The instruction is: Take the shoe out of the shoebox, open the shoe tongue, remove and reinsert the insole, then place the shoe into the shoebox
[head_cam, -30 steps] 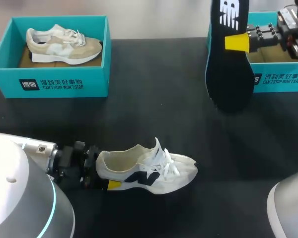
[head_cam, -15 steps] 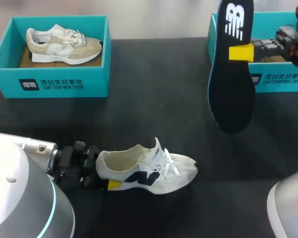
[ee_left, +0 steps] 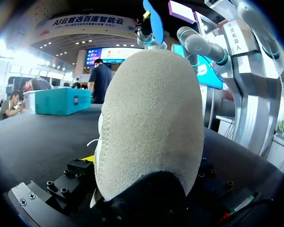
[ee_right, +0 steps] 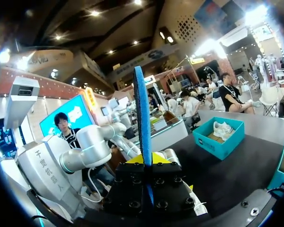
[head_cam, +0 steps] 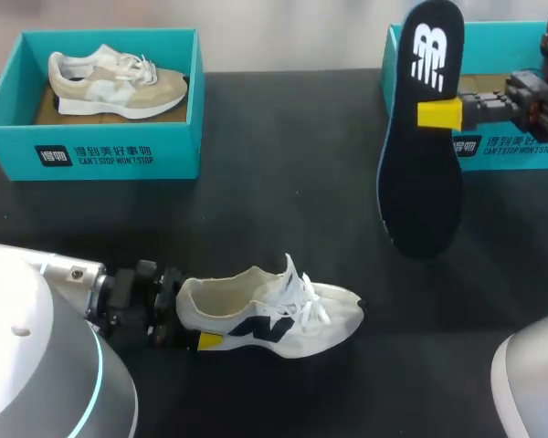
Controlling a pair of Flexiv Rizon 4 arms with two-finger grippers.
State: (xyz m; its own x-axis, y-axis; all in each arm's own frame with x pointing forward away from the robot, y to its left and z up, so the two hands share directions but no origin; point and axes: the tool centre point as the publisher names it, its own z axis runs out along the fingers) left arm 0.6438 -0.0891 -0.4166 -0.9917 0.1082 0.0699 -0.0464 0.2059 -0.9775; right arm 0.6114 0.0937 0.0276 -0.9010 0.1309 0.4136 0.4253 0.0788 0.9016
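A white shoe (head_cam: 274, 315) with a dark logo lies on its sole on the black table (head_cam: 283, 182), toe to the right. My left gripper (head_cam: 199, 315) is at its heel, one finger on each side, shut on it. In the left wrist view the pale heel (ee_left: 151, 118) fills the space between the fingers. My right gripper (head_cam: 438, 114) is shut on a dark insole (head_cam: 425, 182) with a blue edge. It holds the insole in the air in front of the right teal shoebox (head_cam: 521, 146). The right wrist view shows the insole (ee_right: 142, 109) edge-on, rising from between the fingers.
A second teal shoebox (head_cam: 91, 151) stands at the back left with a beige shoe (head_cam: 114, 82) inside. The right wrist view shows that box (ee_right: 220, 135) far across the table. Bare black tabletop lies between the boxes and the white shoe.
My right gripper has come down and a little toward the table's front with the insole, so more of its upper end shows. The left arm and the white shoe have not moved.
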